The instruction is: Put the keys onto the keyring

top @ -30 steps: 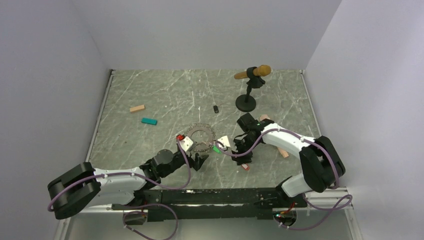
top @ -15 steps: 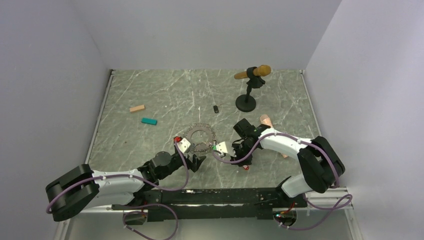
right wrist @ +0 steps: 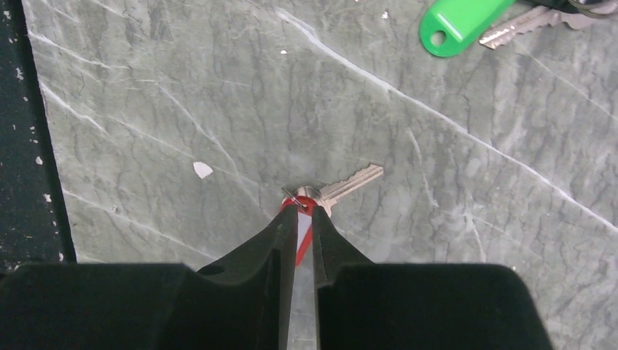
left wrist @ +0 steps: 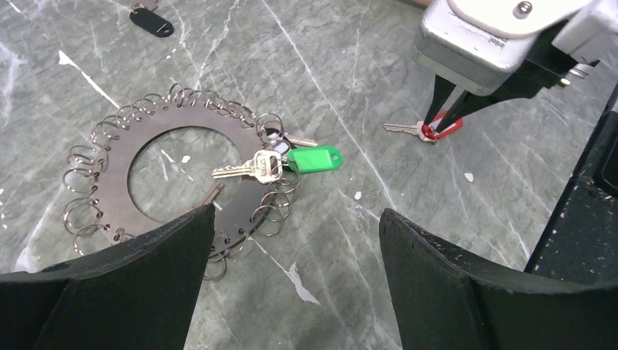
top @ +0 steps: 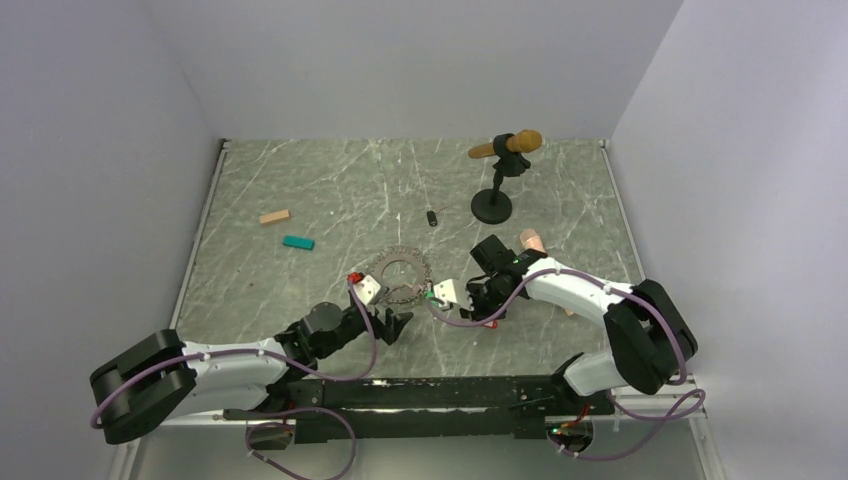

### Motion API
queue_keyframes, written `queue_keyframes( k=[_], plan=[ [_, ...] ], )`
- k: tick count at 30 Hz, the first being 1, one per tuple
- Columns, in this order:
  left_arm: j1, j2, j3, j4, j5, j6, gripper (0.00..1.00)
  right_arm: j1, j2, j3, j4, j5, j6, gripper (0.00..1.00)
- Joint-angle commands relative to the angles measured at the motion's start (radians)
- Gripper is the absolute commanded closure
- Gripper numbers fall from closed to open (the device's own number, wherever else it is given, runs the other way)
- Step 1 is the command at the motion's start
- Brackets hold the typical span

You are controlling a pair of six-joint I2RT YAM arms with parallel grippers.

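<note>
Right wrist view: the red-tagged key (right wrist: 342,186) is being pinched by its tag between the narrowly closed fingers of the right hand (right wrist: 297,219), with the silver blade sticking out beyond the fingertips just above the grey marble table (right wrist: 146,109). Whether the blade is being rested on the table or lifted clear cannot be told. In the left wrist view this key is being held to the right of the keyring (left wrist: 175,171), well apart from it.

The keyring, a dark flat ring edged with small wire loops, is being left flat on the table near the middle. The green-tagged key (left wrist: 313,158) is being left at its right edge, with a silver key (left wrist: 248,170) lying across the band; whether either is threaded on a loop cannot be told.

The left hand (left wrist: 291,284) is being kept wide open and empty, just on the near side of the keyring.

A black-tagged key (top: 432,218) is lying farther back, and a microphone on its stand (top: 505,148) is standing towards the back, a little right of centre.
</note>
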Motion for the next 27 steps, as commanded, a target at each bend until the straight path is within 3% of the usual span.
queue_keyframes(
  k=[1,8,12,21,27],
  plan=[
    [0.004,-0.008,0.035,0.023,0.032,-0.02,0.12,-0.024,-0.039,0.017,-0.017,-0.045,0.004,0.85],
    [0.004,0.004,0.033,0.044,0.049,-0.03,0.12,-0.031,-0.016,0.027,-0.056,-0.108,-0.015,0.9],
    [0.004,-0.001,0.028,0.044,0.054,-0.033,0.12,-0.031,-0.007,0.023,-0.055,-0.11,-0.019,0.81],
    [0.003,-0.013,0.018,0.042,0.058,-0.034,0.12,-0.029,0.002,0.012,-0.054,-0.108,-0.044,0.7],
    [0.004,-0.01,0.015,0.053,0.062,-0.04,0.12,-0.032,-0.003,0.018,-0.047,-0.103,-0.03,0.69]
  ],
)
